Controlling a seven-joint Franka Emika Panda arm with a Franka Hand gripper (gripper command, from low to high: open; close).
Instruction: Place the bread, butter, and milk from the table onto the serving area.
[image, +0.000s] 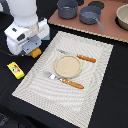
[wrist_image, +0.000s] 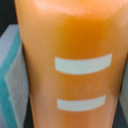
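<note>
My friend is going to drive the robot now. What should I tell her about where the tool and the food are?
Tool: low over the small golden-orange bread loaf, just off the striped beige placemat on the exterior view's left. The wrist view is filled by the loaf; the tool has just closed on it.
Bright-yellow butter stick: on the dark table, off the placemat.
Pale blue-white milk carton: mostly hidden behind the arm, beside the loaf.
Done: no food lies on the placemat so far.
Left: bread, butter and milk all go onto the placemat.
</note>
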